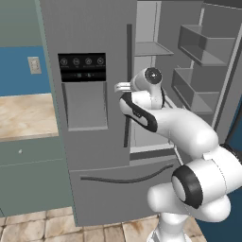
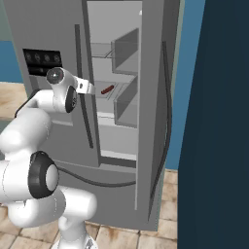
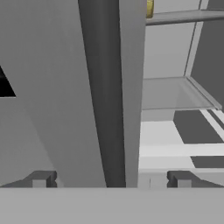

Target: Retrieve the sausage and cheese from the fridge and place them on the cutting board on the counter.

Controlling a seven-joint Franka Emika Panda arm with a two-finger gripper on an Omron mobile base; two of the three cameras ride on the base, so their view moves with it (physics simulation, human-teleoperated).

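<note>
The grey fridge [image 1: 85, 28] has its left door closed and its right door swung open. In the right base view the dark red-brown sausage [image 2: 107, 90] lies on a middle shelf inside the fridge [image 2: 44, 29]. A sliver of the yellow cheese [image 3: 149, 8] peeks out on an upper shelf, partly hidden by the left door's edge. My gripper [image 1: 123, 86] hovers open and empty in front of the left door's dark bar handle [image 3: 103, 87], left of the opening; it is also seen as gripper [image 2: 87, 87] and gripper [image 3: 111, 179]. The cutting board is out of view.
The beige counter [image 1: 23, 116] runs left of the fridge over grey-green cabinets. The open right door [image 1: 208, 56] carries empty bins. A dark blue wall [image 2: 219, 121] stands close on the right. The bottom drawer [image 1: 123, 189] is closed.
</note>
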